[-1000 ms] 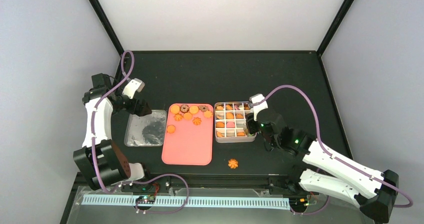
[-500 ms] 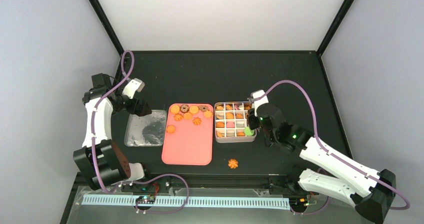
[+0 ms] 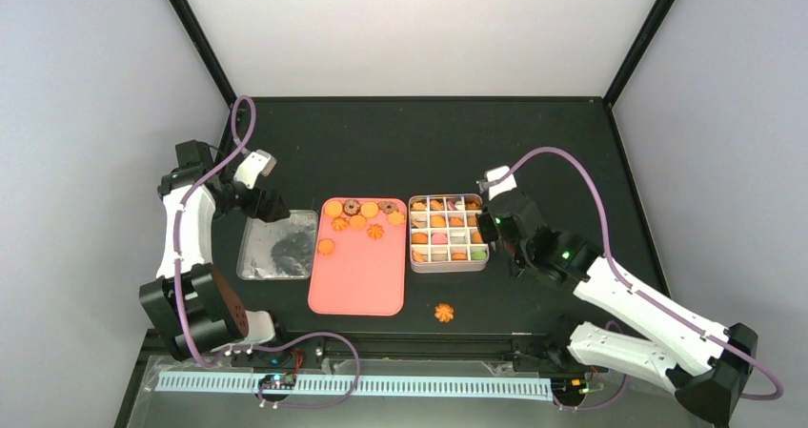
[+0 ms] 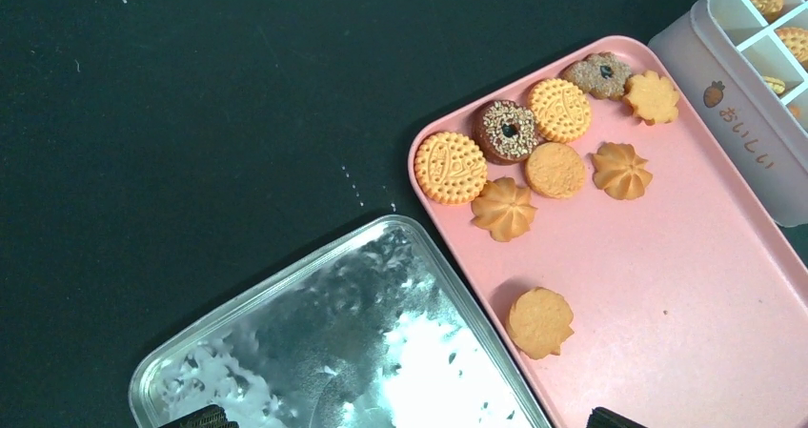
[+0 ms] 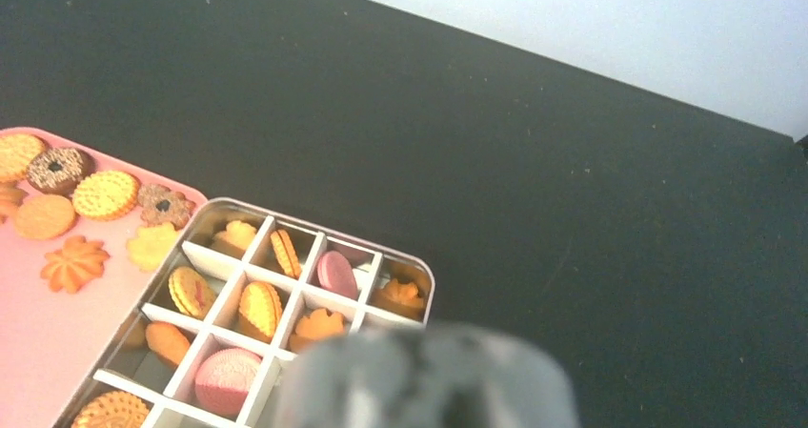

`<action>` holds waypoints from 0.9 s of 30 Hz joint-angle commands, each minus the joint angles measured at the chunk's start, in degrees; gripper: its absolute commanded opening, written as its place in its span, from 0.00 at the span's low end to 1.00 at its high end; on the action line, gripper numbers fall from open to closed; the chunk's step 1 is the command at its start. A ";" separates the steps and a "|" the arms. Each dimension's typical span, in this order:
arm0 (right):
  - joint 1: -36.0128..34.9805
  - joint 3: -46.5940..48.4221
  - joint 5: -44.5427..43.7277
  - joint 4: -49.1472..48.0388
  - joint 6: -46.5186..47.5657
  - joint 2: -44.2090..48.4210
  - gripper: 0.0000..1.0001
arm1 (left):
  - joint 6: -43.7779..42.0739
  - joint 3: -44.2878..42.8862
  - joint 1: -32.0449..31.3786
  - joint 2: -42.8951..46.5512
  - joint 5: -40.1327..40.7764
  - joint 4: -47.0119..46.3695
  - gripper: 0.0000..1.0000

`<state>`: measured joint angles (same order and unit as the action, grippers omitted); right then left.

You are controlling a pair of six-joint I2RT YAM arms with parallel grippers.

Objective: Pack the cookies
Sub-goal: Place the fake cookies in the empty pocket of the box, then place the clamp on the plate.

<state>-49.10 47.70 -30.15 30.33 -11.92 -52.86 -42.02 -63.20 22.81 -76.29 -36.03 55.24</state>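
1. One of the cookies [image 3: 443,312], an orange swirl, loose on the table [image 3: 400,142].
2. Nine golden and brown on the pink tray's [image 3: 357,280] far half.
3. Others, some pink, one green, in the gridded tin [image 3: 448,268].
4. Left gripper [image 3: 279,209] wide; right gripper [image 3: 488,230] beside the tin, grip unclear.

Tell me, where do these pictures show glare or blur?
Left wrist: bright glare on the metal lid, while the cookies on the pink tray are sharp. Right wrist: a grey shape at the bottom edge is out of focus; the tin is clear. Top external: even light, no hard shadows.
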 commanded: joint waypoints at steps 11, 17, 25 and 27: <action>-1.97 7.81 12.11 -6.41 -0.94 -3.62 0.24 | -0.47 -0.35 0.31 -0.78 -0.71 -0.33 0.99; -5.08 15.28 25.99 -10.28 -1.54 -16.45 0.24 | 0.11 0.07 0.48 -1.55 2.39 -0.16 0.99; -5.13 28.23 39.94 -5.38 -3.95 -35.25 0.24 | -1.07 3.46 1.68 0.08 5.39 -1.55 0.99; -5.13 31.64 41.08 -3.40 -4.53 -40.01 0.24 | -1.25 4.24 1.98 0.33 6.02 -2.17 0.99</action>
<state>-54.06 74.00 4.29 23.94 -14.35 -87.26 -42.02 -59.92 23.86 -77.58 -31.70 54.37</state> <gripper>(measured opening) 0.245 0.987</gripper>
